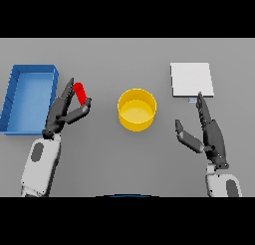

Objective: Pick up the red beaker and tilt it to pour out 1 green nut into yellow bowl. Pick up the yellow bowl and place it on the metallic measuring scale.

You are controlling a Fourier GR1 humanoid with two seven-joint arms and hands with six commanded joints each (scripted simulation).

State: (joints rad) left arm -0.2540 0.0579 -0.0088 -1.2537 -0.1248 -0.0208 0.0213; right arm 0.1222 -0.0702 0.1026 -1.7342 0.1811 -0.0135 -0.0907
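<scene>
Red beaker (79,92) located left of centre on the grey table (124,159), leaning, set between the straight fingers and the thumb of the left hand (63,112). Thumb bent in beneath the beaker's lower end; fingers extended along its far side. Firm closure not confirmed: appears bracketed rather than clamped. Lift off the table cannot be told from this view. No green nut visible; contents of the beaker hidden.

Yellow bowl (137,109) upright at centre, apart from the beaker to its left, interior apparently empty. Pour step judged not yet done.

Metallic measuring scale (191,79) flat at upper right, well apart from the bowl, nothing on it. Right hand (206,132) below the scale, fingers straight and pointing toward it, thumb spread, holding nothing; fingertips just short of the scale's near edge.

Blue tray (14,97) at far left, just beside the left hand, nothing seen in it.

Risks noted:
- Loose hold on a small, slanted beaker: slip or roll out during the lift.
- Gap to the bowl still to be crossed: tilting early would drop the nut on the table.
- Over-tilt: more than one nut released.
- Swing toward the tray side: knock against its wall.
</scene>
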